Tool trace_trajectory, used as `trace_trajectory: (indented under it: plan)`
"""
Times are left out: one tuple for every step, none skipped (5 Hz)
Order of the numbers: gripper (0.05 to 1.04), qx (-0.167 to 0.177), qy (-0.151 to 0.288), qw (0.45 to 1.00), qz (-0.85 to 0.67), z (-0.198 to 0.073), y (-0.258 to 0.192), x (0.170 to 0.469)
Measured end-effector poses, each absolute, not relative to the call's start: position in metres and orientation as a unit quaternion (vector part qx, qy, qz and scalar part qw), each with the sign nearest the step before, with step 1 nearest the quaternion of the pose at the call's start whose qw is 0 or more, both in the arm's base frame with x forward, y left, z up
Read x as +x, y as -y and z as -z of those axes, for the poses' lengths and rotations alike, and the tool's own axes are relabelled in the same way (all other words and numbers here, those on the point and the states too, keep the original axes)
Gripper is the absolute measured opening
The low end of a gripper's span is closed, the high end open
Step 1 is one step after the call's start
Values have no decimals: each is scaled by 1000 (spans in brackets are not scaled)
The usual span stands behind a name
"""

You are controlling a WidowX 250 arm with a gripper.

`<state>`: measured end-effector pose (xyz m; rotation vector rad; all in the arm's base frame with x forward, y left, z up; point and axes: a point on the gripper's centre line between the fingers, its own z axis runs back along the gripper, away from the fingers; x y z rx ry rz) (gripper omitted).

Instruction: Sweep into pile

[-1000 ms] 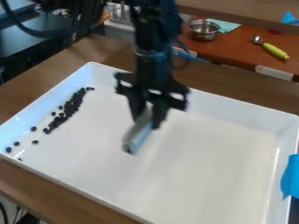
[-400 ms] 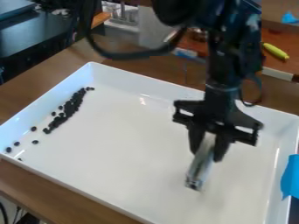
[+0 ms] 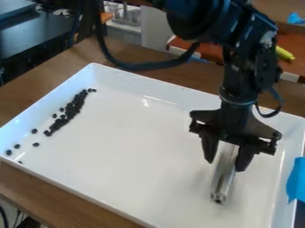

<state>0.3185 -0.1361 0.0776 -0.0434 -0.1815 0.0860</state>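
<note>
My gripper (image 3: pixel 225 165) is round a silver bar (image 3: pixel 224 179), over the part of the white tray (image 3: pixel 143 156) away from the dark pieces (image 3: pixel 71 110). Those lie well apart from my tool, bunched in a strip by the tray's opposite wall, strays (image 3: pixel 35 144) trailing off one end. Step: putting the bar down in the tray, I'd guess. Next: lift the open gripper clear, leaving the bar in the tray.

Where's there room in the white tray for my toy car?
The biggest bare patch of the white tray is between the black bits and the silver tool. A smaller one is between the tool and the right wall. It's crowded along the left wall, and under the gripper.
</note>
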Motion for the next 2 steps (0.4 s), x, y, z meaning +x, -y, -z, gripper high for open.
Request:
trace_trajectory:
  plan:
    - [980,-42,71,996,-40,-85,137,312]
    - [1003,-77,53,994,-54,-127,115,307]
